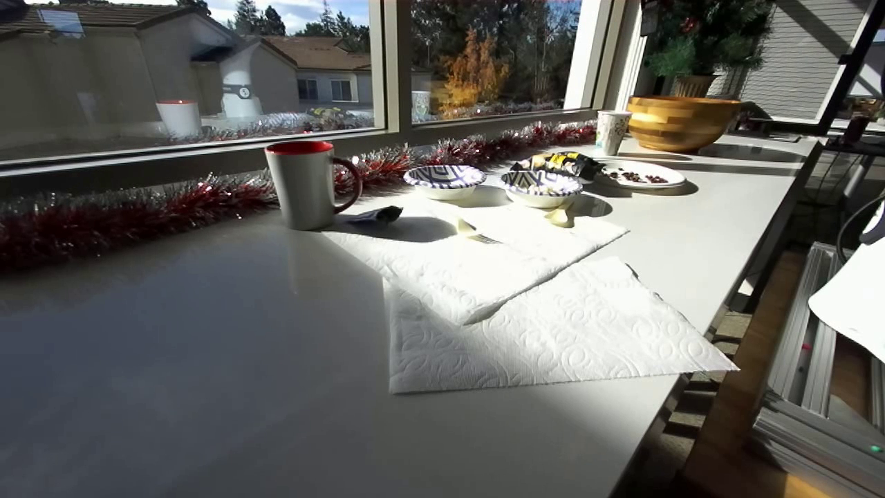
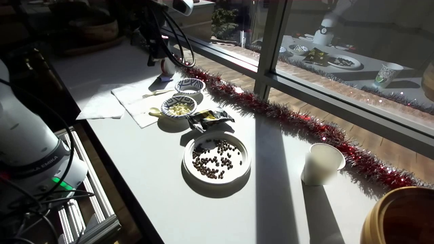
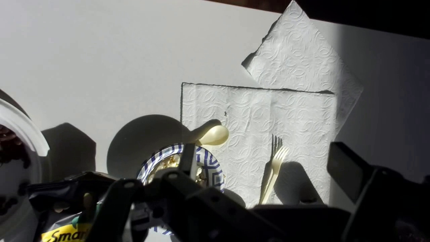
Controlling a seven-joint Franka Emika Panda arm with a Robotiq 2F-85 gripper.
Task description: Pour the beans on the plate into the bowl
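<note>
On the sunlit white desk (image 2: pixel 149 159), we find dark brown beans (image 2: pixel 213 160) across a round white plate (image 2: pixel 232 174), near two blue-and-white patterned bowls (image 2: pixel 190 82), presumably for a short pour; our black fingers (image 3: pixel 349 169) gape wide, empty, likely to take its rim.

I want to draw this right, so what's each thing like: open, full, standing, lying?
Gripper: open, holding nothing
Plate: level, loaded
Beans: scattered on the plate
Bag: lying crumpled
Bowl nearest the bag: upright, pale food inside
Other bowl: upright, looks empty
Mug: upright, contents hidden
Cup: upright, contents unclear
Wooden bowl: upright
Fork: lying down
Spoon: handle mostly hidden
Towels: spread out, overlapping
Robot light: lit green
</note>
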